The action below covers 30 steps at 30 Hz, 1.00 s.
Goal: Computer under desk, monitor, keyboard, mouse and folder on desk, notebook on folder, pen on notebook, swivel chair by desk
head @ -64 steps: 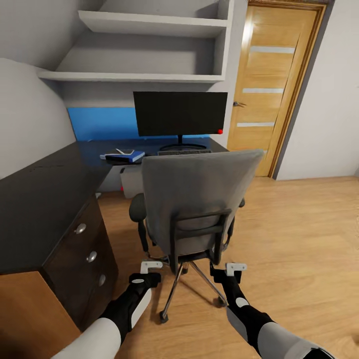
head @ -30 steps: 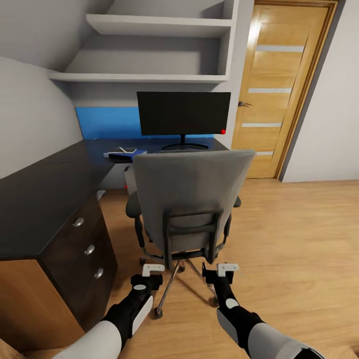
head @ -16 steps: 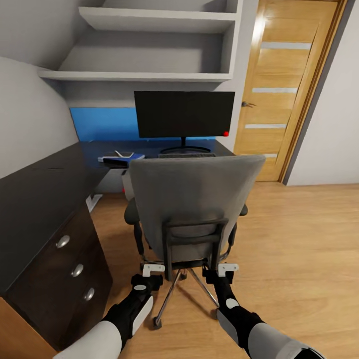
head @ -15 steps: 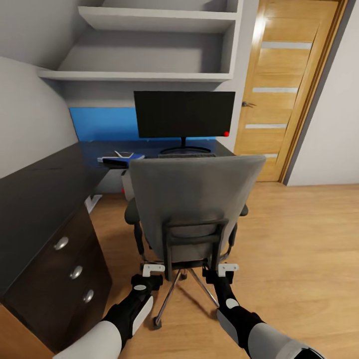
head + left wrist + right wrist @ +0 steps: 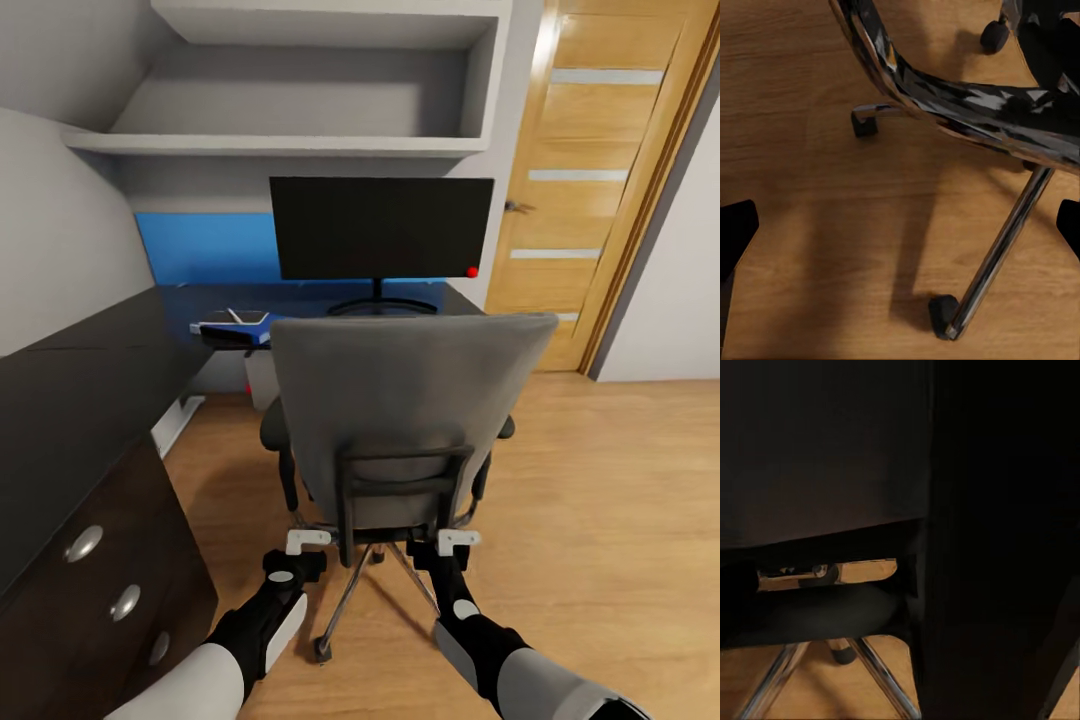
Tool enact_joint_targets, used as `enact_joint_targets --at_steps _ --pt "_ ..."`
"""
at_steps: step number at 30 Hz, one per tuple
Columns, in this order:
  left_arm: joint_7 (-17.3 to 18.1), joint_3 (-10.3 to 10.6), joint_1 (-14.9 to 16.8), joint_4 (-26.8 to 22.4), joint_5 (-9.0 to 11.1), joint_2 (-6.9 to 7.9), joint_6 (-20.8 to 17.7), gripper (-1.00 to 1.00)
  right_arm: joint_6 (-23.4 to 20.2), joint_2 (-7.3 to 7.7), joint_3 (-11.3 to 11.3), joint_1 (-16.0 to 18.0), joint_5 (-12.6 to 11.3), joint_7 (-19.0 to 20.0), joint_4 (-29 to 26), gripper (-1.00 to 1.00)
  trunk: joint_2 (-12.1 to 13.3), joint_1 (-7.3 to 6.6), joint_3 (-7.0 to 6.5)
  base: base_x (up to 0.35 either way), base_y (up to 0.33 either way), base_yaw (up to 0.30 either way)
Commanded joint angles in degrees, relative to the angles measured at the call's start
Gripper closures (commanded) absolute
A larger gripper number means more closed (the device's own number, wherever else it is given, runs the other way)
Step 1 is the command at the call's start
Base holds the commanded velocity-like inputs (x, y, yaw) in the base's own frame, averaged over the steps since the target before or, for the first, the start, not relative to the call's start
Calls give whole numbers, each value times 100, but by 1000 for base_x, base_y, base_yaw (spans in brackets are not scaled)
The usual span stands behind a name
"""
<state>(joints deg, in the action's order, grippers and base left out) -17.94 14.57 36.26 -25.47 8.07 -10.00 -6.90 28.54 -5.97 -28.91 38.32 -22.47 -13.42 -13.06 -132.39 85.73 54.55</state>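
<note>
The swivel chair (image 5: 400, 400) stands with its grey back toward me, facing the desk (image 5: 90, 380). The black monitor (image 5: 380, 228) stands on the desk's far part, its stand partly behind the chair back. Left of it lies the blue folder (image 5: 232, 332), with the notebook (image 5: 245, 319) and the white pen (image 5: 237, 315) on it. A pale computer (image 5: 262, 375) box sits under the desk. The keyboard and mouse are hidden. My left gripper (image 5: 305, 541) hangs open over the chrome chair base (image 5: 1005, 240). My right gripper (image 5: 457, 541) is open, close behind the chair back (image 5: 825, 442).
Dark drawers with silver knobs (image 5: 84, 543) stand close at the lower left. A wooden door (image 5: 610, 180) is at the back right. Grey wall shelves (image 5: 290, 145) hang above the monitor, with a blue wall panel (image 5: 200, 248) behind the desk. Open plank floor (image 5: 620, 500) lies to the right.
The view has advanced toward the desk: monitor and door look larger, the drawers have slid down to the left. The chair keeps its place just ahead of both grippers.
</note>
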Motion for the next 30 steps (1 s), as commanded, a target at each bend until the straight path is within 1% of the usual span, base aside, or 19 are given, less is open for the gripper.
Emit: enact_joint_targets --at_steps 1,5,9,12,30 --pt "-42 29 3 -5 46 0 -22 -100 2 -1 -79 10 41 -38 -13 -100 -2 1 11 242 0 160" --pt "-43 29 3 -6 49 0 -28 -100 2 6 -77 10 46 -38 -12 -100 -2 1 29 137 0 108" --pt "-43 29 3 -5 50 0 -29 -100 2 8 -79 9 49 -38 -12 -100 -2 1 32 28 0 17" --pt "-43 29 3 -5 47 0 -25 -100 2 5 -79 9 49 -38 -12 -100 -2 1 33 161 0 3" --pt "-41 29 3 -8 49 0 -22 -100 2 8 -79 9 49 -38 -12 -100 -2 1 33 311 0 0"
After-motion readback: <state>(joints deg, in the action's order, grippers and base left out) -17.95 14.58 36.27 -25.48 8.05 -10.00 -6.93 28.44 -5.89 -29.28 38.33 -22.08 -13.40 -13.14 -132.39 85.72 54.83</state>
